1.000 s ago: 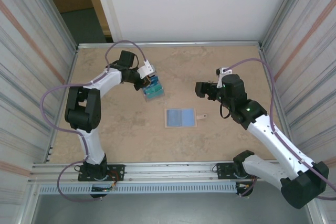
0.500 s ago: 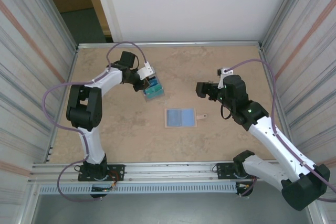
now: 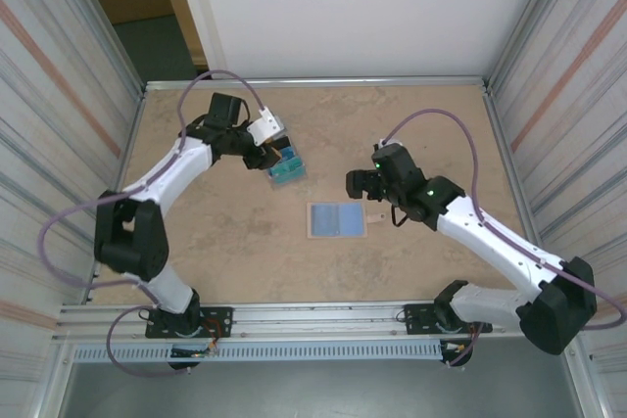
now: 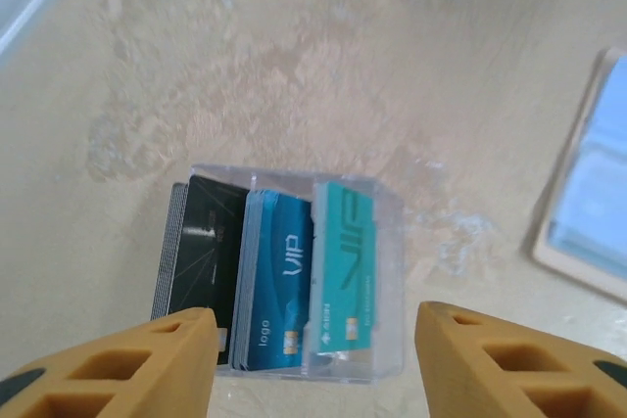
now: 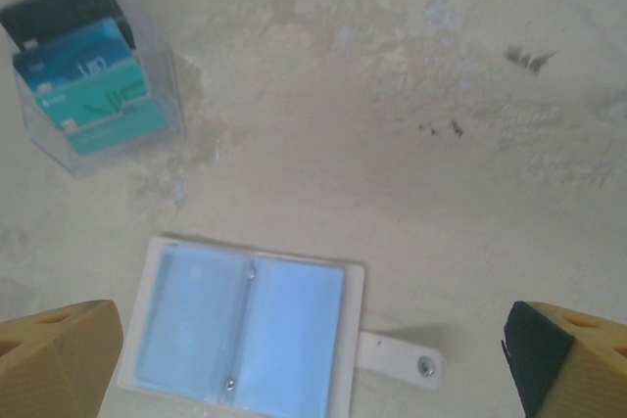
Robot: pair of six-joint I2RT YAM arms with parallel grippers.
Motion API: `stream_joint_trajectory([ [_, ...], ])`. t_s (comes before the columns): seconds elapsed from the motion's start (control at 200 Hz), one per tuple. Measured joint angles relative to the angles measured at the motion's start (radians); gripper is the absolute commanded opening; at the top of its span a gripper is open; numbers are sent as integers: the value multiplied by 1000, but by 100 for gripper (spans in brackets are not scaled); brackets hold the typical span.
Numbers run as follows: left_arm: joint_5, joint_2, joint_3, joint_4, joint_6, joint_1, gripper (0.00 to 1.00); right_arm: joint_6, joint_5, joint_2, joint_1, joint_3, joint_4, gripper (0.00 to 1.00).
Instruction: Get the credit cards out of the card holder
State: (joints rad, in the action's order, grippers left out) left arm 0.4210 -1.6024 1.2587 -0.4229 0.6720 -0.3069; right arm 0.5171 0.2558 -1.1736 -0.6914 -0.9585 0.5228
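Your left gripper (image 4: 312,332) just let go: fingers spread, empty, above cards (image 4: 294,276) standing in clear box (image 4: 387,203), behind-left of card holder (image 5: 245,325). Right gripper (image 5: 306,312) moved in over card holder, fingers wide, empty. Pockets look emptied; task likely near done.

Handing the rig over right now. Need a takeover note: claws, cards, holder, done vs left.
Left claw: open, empty, above the clear box.
Right claw: open, empty, above the card holder.
Credit cards: black, blue and teal ones stand side by side in the clear box on the table.
Card holder: lies open and flat, apart from the box; no card shows on its pale blue faces.
Done: cards look to be out of the holder.
Left: probably just checking that the pockets are empty.
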Motion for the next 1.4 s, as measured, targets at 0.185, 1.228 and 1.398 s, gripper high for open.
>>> stream_joint_trajectory([
  [0.185, -64, 220, -210, 147, -154, -25, 86, 61, 14, -96, -85, -31, 51, 90],
  [1.228, -592, 658, -775, 458, -821, -158, 99, 126, -155, -582, -195, -226, 76, 61],
  [1.398, -599, 627, -775, 459, -837, -158, 99, 119, -161, -633, -195, -255, 76, 62],
])
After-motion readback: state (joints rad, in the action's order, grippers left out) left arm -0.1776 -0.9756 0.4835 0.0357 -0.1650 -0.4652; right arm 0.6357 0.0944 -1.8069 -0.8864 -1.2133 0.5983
